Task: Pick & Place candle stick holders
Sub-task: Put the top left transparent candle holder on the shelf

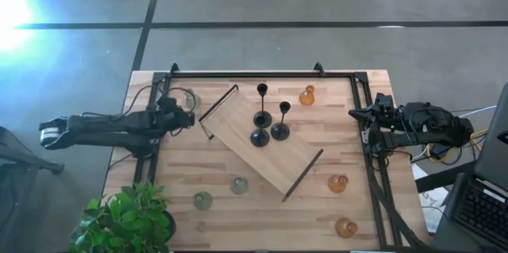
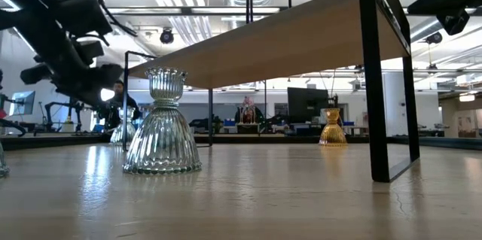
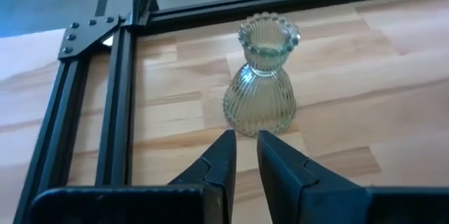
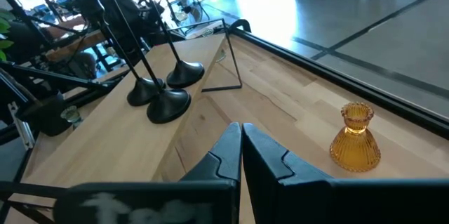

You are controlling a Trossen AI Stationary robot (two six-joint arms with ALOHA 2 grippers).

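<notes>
Three black holders (image 1: 262, 130) with round bases and thin stems stand on the tilted wooden board (image 1: 238, 110). A pale green glass holder (image 3: 261, 83) stands upright on the table just ahead of my left gripper (image 3: 245, 147), whose fingers are a narrow gap apart and touch nothing. Two more green holders (image 1: 239, 185) (image 1: 202, 200) stand near the front left. Amber holders stand at the far middle (image 1: 307, 95) and front right (image 1: 338, 183) (image 1: 345, 227). My right gripper (image 4: 240, 131) is shut and empty at the table's right side, an amber holder (image 4: 356, 140) ahead of it.
The board stands on black handle legs (image 2: 374, 82), raised above the table. A black metal frame (image 3: 119, 97) runs along the table's left, far and right edges. A potted plant (image 1: 127, 221) stands at the front left corner. A laptop (image 1: 484, 205) sits off the right edge.
</notes>
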